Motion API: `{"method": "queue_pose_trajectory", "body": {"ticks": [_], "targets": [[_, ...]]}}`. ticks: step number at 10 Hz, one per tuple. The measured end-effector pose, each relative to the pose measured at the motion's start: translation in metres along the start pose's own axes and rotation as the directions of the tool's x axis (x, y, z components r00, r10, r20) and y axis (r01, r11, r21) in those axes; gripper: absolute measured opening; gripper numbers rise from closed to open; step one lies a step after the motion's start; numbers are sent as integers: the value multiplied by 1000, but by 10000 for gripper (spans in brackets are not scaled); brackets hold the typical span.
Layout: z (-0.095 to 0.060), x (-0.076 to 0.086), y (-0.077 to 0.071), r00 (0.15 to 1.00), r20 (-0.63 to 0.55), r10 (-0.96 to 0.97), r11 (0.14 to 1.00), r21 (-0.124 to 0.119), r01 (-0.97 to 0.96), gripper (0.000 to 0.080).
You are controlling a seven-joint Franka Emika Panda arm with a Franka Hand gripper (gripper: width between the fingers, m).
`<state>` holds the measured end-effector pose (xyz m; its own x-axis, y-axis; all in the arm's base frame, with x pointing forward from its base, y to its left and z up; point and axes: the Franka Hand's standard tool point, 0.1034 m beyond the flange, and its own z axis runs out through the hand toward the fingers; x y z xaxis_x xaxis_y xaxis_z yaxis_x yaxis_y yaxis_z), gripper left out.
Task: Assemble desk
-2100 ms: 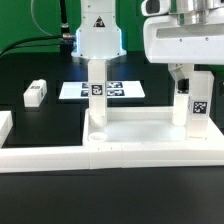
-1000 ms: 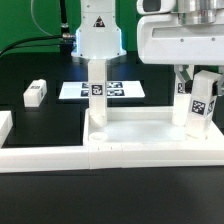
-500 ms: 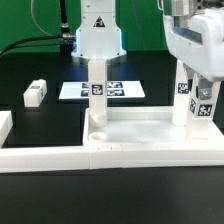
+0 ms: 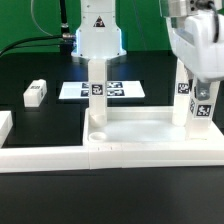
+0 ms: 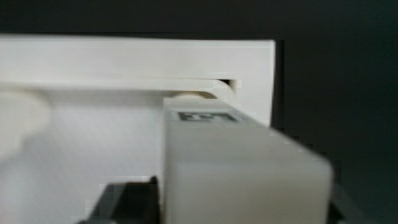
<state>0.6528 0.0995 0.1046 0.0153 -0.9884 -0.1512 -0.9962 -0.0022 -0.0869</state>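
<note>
The white tabletop (image 4: 140, 128) lies upside down, rim up, in the middle of the exterior view. One leg (image 4: 96, 92) stands upright in its left corner. Another upright leg (image 4: 183, 100) stands at the exterior view's right. Right beside that one, a slightly tilted tagged leg (image 4: 204, 108) stands on the tabletop's right corner under my gripper (image 4: 200, 88). In the wrist view this leg (image 5: 240, 160) fills the space between my gripper's (image 5: 240, 208) dark fingers (image 5: 128, 200), over the tabletop's (image 5: 107, 70) corner. The fingers are gripping it.
A loose leg (image 4: 35, 93) lies on the black table at the exterior view's left. The marker board (image 4: 125, 90) lies behind the tabletop, before the robot base (image 4: 97, 35). A long white rail (image 4: 60, 158) runs along the front, with a short piece (image 4: 5, 125) at the far left.
Over the last second my wrist has turned above the right-hand leg, showing a narrower side of the hand. In the last half second my hand has visibly turned a little further.
</note>
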Motion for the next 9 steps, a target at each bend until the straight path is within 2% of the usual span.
{"method": "queue_pose_trajectory", "body": {"ticks": [1,2,3,9], "targets": [[0,0,0,1000,0,0,1000,0,0,559],[0,0,0,1000,0,0,1000,0,0,559],[0,0,0,1000,0,0,1000,0,0,623],[0,0,0,1000,0,0,1000,0,0,649]]}}
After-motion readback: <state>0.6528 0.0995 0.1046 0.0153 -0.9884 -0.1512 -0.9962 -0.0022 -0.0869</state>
